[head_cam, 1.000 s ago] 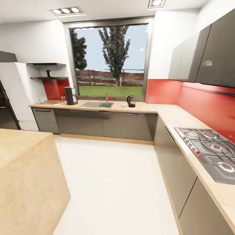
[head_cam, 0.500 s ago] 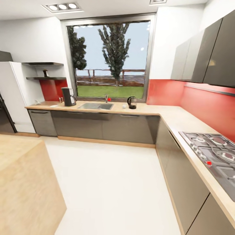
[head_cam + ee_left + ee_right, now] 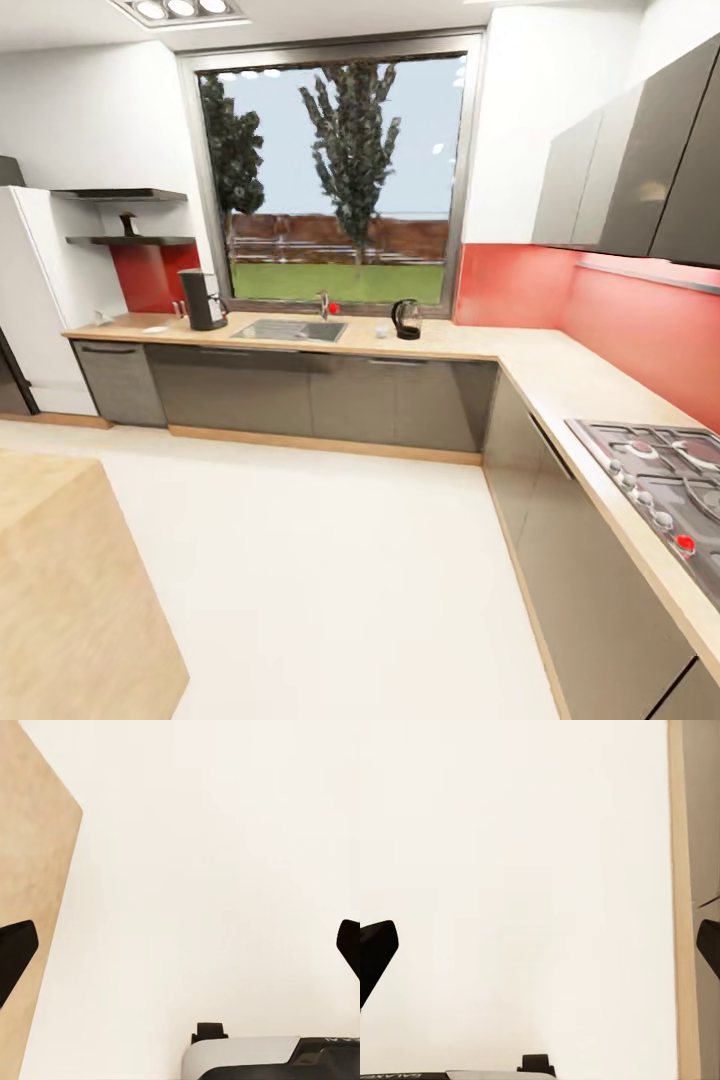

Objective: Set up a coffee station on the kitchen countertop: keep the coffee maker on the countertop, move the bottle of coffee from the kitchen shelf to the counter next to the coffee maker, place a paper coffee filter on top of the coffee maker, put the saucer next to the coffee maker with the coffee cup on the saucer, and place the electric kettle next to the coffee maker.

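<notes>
Coffee maker (image 3: 202, 299) stands on the desk (image 3: 450, 343) left of the steel sink (image 3: 287, 330), under the kitchen shelf (image 3: 130, 240). The bottle of coffee (image 3: 127, 224) sits on that shelf, the saucer (image 3: 155, 328) just left of the maker, the electric kettle (image 3: 405, 319) right of the sink. Kettle: glass, likely fragile and bottom-heavy; take it by the black handle. Left gripper (image 3: 180, 945) and right gripper (image 3: 540, 945) fingers spread wide, holding nothing, over the white floor (image 3: 330, 560).
</notes>
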Controlling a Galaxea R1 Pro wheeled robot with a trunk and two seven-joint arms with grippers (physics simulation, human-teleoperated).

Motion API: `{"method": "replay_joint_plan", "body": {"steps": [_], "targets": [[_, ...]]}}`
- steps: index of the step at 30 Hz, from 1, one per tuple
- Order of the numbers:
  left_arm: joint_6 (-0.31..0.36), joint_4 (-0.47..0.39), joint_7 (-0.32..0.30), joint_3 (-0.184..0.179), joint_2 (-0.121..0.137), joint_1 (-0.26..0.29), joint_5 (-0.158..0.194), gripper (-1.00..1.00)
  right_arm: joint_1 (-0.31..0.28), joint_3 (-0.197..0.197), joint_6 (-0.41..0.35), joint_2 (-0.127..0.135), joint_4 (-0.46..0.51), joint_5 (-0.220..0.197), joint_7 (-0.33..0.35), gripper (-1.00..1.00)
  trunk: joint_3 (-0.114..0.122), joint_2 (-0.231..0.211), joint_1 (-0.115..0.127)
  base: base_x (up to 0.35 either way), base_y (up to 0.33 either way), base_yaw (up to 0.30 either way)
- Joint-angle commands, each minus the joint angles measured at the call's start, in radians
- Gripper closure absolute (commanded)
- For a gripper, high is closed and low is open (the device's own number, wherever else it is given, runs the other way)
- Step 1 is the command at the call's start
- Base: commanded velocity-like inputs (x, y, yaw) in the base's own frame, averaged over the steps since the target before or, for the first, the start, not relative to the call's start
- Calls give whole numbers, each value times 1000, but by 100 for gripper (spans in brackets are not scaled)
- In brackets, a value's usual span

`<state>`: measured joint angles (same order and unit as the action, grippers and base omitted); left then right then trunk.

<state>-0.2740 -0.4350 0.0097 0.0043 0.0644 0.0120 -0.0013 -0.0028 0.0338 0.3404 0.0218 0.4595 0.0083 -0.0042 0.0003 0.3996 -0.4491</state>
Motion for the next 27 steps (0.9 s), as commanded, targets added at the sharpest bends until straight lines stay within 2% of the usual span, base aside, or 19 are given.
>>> {"method": "replay_joint_plan", "body": {"steps": [1, 27], "targets": [[-3, 1, 1, 0, 0, 0, 0, -100, 0, 1, 3, 0, -1, 1, 0, -100, 0, 0, -1, 334, 0, 0], [-3, 1, 1, 0, 3, 0, 1, -100, 0, 1, 3, 0, 2, 2, 6, -100, 0, 0, -1, 334, 0, 0]]}}
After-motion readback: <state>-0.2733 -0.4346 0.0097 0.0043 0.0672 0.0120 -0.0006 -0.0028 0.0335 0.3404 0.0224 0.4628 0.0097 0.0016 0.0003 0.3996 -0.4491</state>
